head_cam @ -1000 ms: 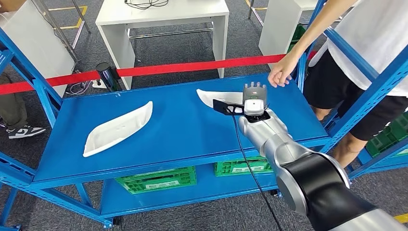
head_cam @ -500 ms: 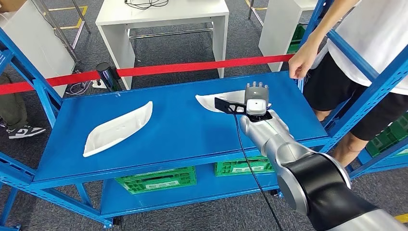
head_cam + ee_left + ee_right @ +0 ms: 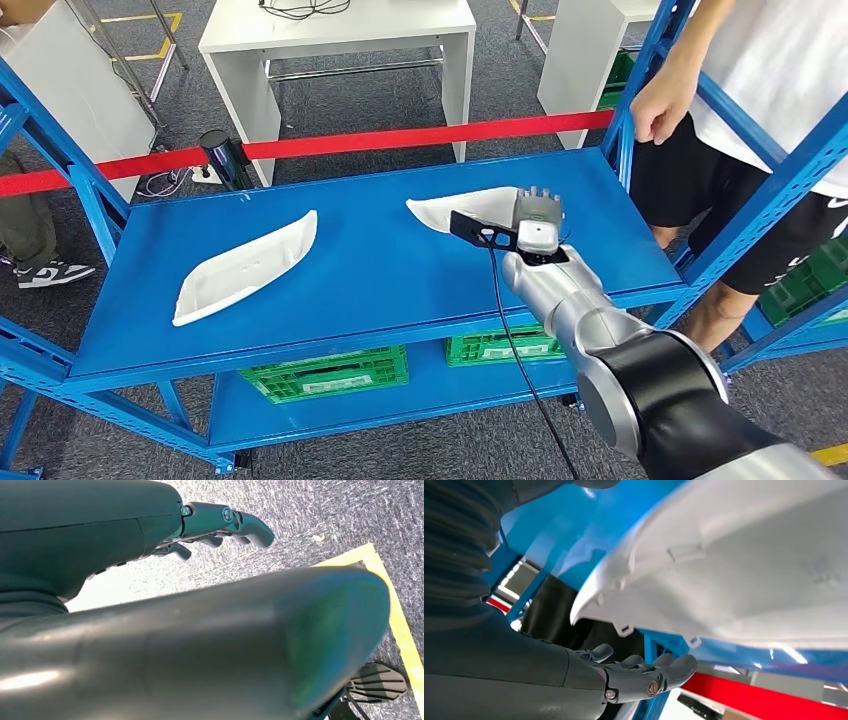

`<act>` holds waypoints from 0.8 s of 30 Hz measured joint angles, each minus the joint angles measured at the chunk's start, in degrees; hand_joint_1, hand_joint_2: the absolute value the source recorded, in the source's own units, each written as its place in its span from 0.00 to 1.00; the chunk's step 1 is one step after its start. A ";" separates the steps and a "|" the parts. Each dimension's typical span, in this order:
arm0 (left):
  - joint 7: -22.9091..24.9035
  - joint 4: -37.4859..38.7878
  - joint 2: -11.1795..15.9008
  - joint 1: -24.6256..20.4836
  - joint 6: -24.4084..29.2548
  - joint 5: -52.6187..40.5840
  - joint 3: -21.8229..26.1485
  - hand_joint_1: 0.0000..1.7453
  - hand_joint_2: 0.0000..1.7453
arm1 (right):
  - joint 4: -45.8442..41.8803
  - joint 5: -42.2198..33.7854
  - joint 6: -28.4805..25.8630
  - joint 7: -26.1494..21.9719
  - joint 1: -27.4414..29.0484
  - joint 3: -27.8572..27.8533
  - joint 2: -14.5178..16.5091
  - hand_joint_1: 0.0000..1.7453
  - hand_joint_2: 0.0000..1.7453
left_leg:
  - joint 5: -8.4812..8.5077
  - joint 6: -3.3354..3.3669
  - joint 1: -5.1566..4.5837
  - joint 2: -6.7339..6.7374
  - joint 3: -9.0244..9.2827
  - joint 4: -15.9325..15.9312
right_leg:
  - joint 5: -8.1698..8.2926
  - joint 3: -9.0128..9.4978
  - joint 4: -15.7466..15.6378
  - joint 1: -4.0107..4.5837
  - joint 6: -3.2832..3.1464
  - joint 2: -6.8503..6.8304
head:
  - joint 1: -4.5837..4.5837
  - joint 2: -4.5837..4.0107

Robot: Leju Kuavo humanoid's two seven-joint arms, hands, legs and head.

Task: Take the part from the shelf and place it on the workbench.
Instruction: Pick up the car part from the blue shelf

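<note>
Our right hand (image 3: 536, 222) hovers over the white part (image 3: 465, 209) near the shelf's (image 3: 380, 270) back right corner, fingers (image 3: 644, 672) spread, nothing gripped. A second white part (image 3: 245, 266) lies toward the left edge. Our left hand (image 3: 220, 522) hangs over grey floor (image 3: 325, 510), fingers loosely apart, empty. A person's hand (image 3: 660, 105) is beyond the right edge.

On the top deck of the blue metal shelf (image 3: 380, 280) one white curved plastic part (image 3: 245, 267) lies to my left and another white curved plastic part (image 3: 462, 208) to my right, just beyond my right hand (image 3: 535, 222), with green plastic crates (image 3: 325, 373) on the deck beneath.
</note>
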 joint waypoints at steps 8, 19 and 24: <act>-0.03 0.00 0.44 0.00 0.00 -0.46 0.00 0.00 0.00 | 0.00 -0.17 -0.52 -0.05 0.81 -0.64 -0.09 0.00 1.00 | 0.00 0.00 0.00 0.01 0.01 0.00 | 0.00 0.02 0.00 0.00 0.00 0.00 | 0.00 0.00; -0.52 0.00 0.68 0.00 0.00 -0.55 0.00 0.00 0.00 | 0.00 0.21 -0.54 -0.08 0.89 -0.64 -0.09 0.00 1.00 | 0.00 0.00 0.00 0.01 0.02 0.00 | 0.00 0.09 0.00 0.00 0.00 0.00 | 0.00 0.00; -1.02 0.00 0.74 0.00 0.00 -0.73 -0.01 0.00 0.00 | 0.00 0.22 -0.69 -0.10 0.92 -0.67 -0.20 0.00 1.00 | 0.00 0.00 0.00 0.01 0.09 0.00 | 0.00 0.10 -0.01 0.00 0.00 0.01 | 0.00 0.00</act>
